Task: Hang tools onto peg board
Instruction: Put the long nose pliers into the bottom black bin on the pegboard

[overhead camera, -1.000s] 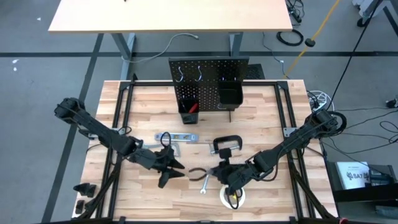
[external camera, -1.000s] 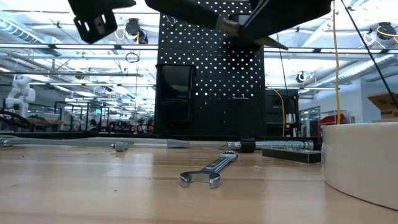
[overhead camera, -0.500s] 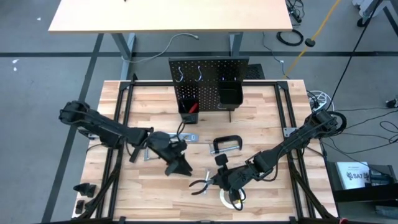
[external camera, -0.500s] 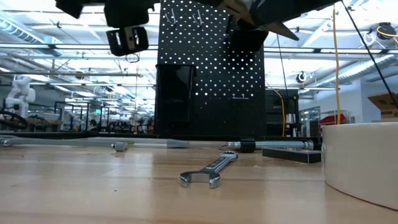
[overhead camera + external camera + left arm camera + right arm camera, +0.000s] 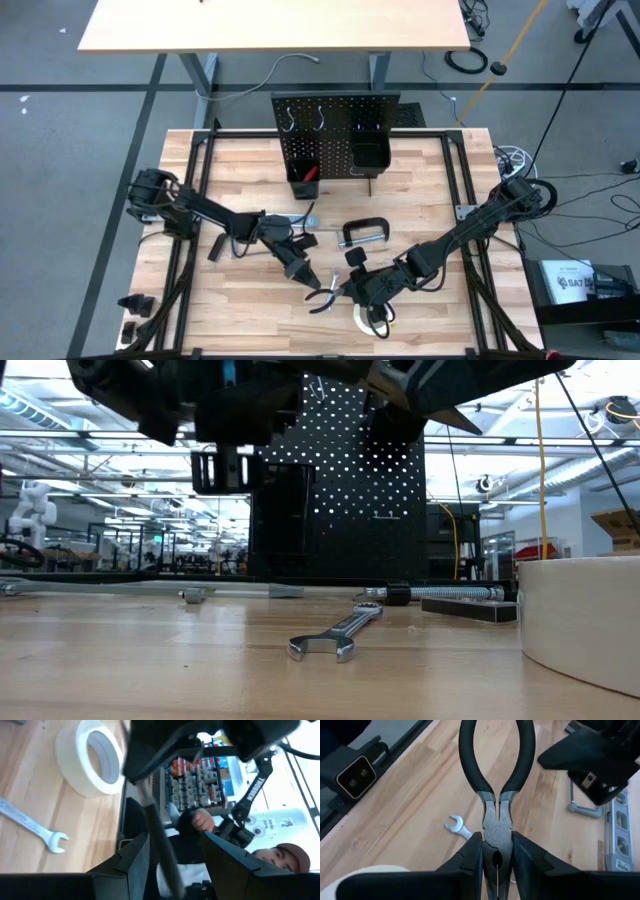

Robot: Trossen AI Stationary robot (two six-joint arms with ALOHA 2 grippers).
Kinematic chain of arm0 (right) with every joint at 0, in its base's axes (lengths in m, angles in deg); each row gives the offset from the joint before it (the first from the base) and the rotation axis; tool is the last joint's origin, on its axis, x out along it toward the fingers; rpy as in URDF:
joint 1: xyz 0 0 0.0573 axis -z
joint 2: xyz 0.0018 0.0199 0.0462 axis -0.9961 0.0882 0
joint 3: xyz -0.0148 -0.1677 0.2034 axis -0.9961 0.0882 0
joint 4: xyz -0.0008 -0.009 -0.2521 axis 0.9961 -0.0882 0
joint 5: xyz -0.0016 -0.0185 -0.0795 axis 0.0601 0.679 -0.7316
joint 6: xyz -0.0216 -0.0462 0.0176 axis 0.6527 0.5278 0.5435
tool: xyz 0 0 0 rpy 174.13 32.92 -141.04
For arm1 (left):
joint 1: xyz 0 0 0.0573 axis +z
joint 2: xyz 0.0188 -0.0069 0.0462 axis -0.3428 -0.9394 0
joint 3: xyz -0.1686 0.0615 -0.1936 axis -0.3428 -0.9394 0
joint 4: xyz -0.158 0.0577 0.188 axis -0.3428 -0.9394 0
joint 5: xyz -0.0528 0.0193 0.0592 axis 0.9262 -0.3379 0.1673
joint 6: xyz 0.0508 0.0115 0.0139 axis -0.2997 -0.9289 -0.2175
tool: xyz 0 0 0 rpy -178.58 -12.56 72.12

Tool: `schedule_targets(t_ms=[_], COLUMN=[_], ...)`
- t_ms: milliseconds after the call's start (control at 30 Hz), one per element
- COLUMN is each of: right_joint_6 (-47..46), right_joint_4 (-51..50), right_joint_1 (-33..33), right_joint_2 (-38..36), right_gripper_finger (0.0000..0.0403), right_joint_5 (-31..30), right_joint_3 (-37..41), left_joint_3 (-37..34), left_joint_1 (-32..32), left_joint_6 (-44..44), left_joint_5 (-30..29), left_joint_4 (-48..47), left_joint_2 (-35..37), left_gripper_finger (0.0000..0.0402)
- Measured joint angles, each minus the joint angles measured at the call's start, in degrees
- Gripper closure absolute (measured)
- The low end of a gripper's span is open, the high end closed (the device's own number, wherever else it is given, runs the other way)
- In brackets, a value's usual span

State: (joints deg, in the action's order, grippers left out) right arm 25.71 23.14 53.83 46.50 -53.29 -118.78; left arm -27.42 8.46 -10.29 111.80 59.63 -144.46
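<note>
C-clamp (image 5: 366, 233) lies between the arms and peg board (image 5: 335, 135).

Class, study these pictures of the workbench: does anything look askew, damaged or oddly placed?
Nothing stands out. The wrench, C-clamp and tape roll lie flat on the table, unhung, and the right gripper grips the pliers squarely.

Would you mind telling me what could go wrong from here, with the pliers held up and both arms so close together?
The right gripper pinches the pliers only at the nose, so they might twist or slip. The left gripper is open right by the handles; the arms could bump during a handover.
</note>
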Motion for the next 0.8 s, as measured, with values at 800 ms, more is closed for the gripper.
schedule_targets(t_ms=[800], right_joint_6=[-2.17], right_joint_4=[-0.55], right_joint_1=[1.67], right_joint_2=[3.63], right_gripper_finger=[0.0335], right_joint_5=[-0.05], right_joint_3=[0.00], left_joint_3=[8.19], left_joint_1=[-0.86], left_joint_6=[-1.40], left_joint_5=[0.92], left_joint_4=[-12.99], left_joint_2=[-8.24], left_gripper_finger=[0.0219])
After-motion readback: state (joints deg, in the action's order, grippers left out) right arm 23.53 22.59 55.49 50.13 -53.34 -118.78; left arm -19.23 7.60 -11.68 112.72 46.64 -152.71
